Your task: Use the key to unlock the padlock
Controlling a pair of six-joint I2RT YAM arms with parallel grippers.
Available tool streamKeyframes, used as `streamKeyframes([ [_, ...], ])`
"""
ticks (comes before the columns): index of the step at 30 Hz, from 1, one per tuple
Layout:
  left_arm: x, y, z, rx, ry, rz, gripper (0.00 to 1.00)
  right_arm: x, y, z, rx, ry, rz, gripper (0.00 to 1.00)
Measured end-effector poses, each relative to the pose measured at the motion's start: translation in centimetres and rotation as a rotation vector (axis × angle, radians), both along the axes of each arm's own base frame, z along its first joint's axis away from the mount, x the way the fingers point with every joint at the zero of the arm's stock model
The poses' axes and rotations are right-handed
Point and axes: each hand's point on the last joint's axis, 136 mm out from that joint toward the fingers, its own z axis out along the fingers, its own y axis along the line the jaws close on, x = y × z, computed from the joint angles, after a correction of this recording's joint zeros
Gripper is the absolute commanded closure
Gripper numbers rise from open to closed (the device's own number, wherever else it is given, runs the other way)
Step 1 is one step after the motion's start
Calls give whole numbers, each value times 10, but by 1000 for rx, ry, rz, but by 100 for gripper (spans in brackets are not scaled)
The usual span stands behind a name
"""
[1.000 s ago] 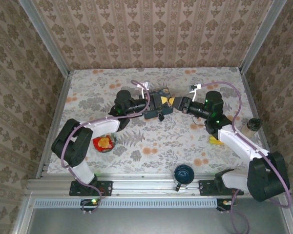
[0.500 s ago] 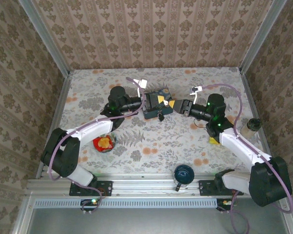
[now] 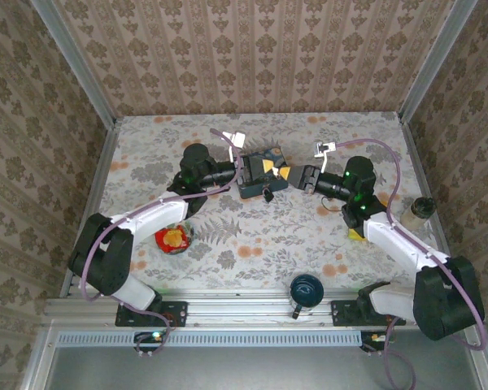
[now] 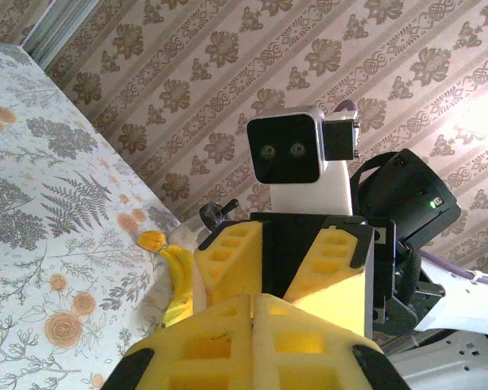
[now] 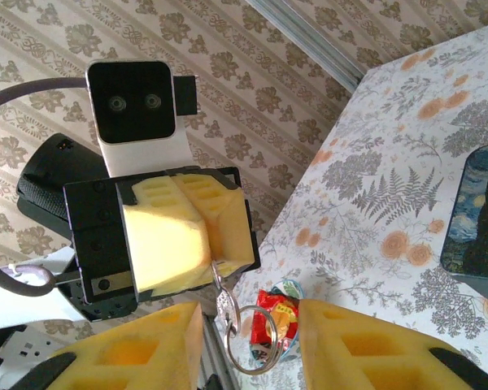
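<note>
Flowered tabletop (image 3: pixel 252 236) seems to bear the padlock (image 3: pixel 267 194) just beside the starry tin (image 5: pixel 476 207), nearward of both grippers: the left gripper (image 3: pixel 263 167) clenches the dangling key (image 5: pixel 224 307), and the right gripper (image 3: pixel 286 173) faces it with its jaws released.

Painted metal tin box (image 3: pixel 252 191): centre-rear of the floral tabletop (image 3: pixel 309 236).
Tiny dark padlock (image 3: pixel 267 194): on the tabletop, just before the tin.
Silvery metal key ring (image 5: pixel 248 341): hangs from the left gripper's (image 3: pixel 264 168) jaws, facing the right gripper (image 3: pixel 289 174).
Red foil snack packet (image 3: pixel 173 238): front left.
Blue round mug (image 3: pixel 302 291): front edge, right of centre.
</note>
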Motion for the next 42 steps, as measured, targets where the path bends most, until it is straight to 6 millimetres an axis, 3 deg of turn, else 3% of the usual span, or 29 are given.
streamKeyframes([
  [10,1,-1,0,-8,15,-1,100,-1,8,-7,3,31,33,70],
  [33,6,-4,-3,-29,45,-3,100,3,12,0,19,4,47,86],
  [42,8,-1,0,-51,66,3,100,4,13,3,27,0,47,86],
])
